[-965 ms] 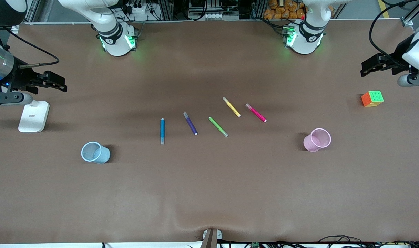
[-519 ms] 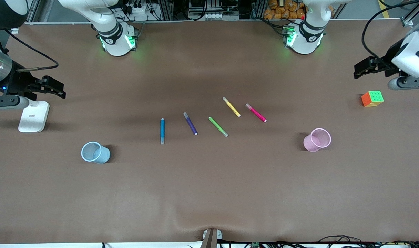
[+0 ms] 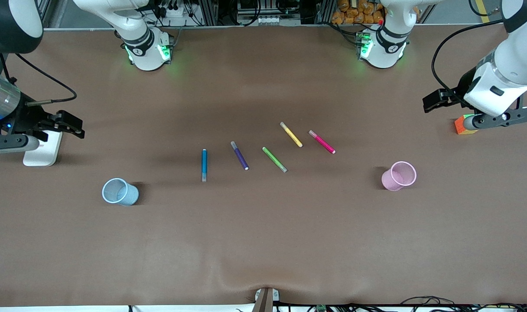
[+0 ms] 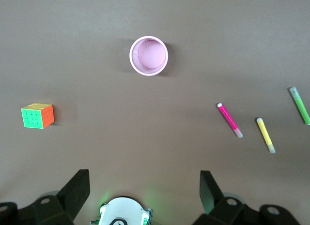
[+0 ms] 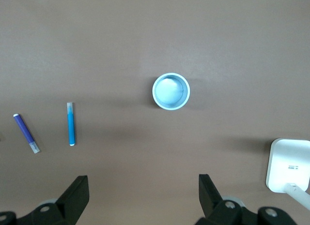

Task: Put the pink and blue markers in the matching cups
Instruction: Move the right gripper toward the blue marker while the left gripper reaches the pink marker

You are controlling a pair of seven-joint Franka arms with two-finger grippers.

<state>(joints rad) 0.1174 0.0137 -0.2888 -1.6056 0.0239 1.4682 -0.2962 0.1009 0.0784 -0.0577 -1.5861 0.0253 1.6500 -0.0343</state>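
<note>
Mid-table, the pink marker (image 3: 322, 141) (image 4: 229, 120) lies at the left arm's end of a row of pens, and the blue marker (image 3: 204, 165) (image 5: 71, 124) at the right arm's end. The pink cup (image 3: 398, 176) (image 4: 148, 55) stands upright nearer the front camera, toward the left arm's end. Toward the right arm's end stands the blue cup (image 3: 119, 192) (image 5: 171, 91). My left gripper (image 3: 436, 101) (image 4: 144, 185) hangs open and empty beside a colour cube. My right gripper (image 3: 72, 123) (image 5: 144, 186) hangs open and empty by a white device.
Purple (image 3: 239, 155), green (image 3: 274, 159) and yellow (image 3: 291, 134) pens lie between the two markers. The colour cube (image 3: 461, 126) (image 4: 38, 116) is partly hidden by the left hand. A white device (image 3: 41, 151) (image 5: 288, 169) lies at the right arm's end.
The left arm has swung in from the table's end toward the pens and now covers part of the cube. The right gripper has shifted slightly over the white device. Both stay open.
</note>
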